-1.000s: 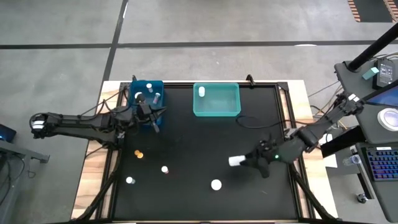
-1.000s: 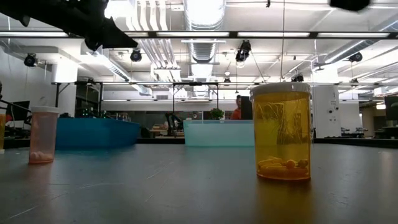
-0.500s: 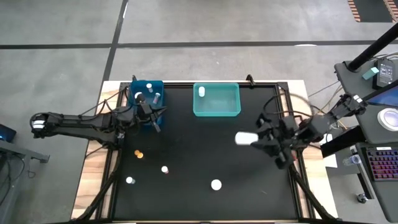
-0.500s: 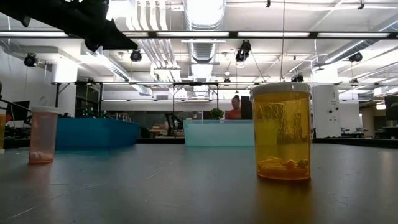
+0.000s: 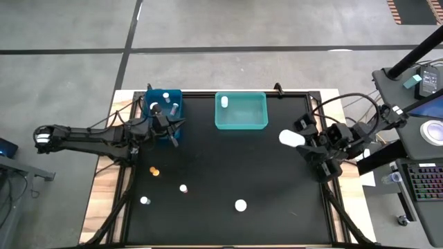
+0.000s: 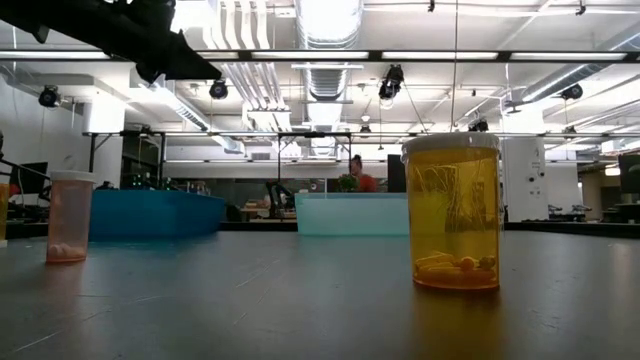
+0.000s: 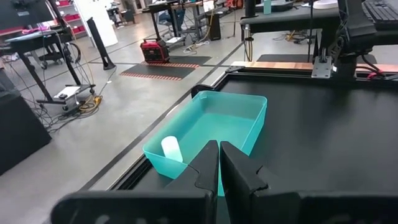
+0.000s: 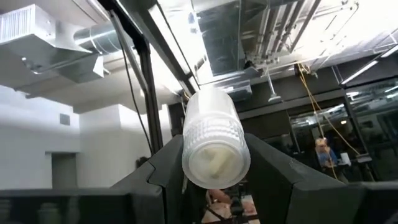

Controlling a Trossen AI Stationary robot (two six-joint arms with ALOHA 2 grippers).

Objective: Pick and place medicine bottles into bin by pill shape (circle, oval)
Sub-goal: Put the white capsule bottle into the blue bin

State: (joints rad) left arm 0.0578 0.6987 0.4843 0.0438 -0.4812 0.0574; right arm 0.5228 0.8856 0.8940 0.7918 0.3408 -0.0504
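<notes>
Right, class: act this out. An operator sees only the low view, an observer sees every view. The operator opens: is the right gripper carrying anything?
Observer: Yes, the right gripper is shut on a white-capped bottle, raised to the right of the teal bin.
Operator: Anything inside that bin?
Observer: One white bottle, in a corner.
Operator: And the left gripper?
Observer: Shut and empty, at the blue bin.
</notes>
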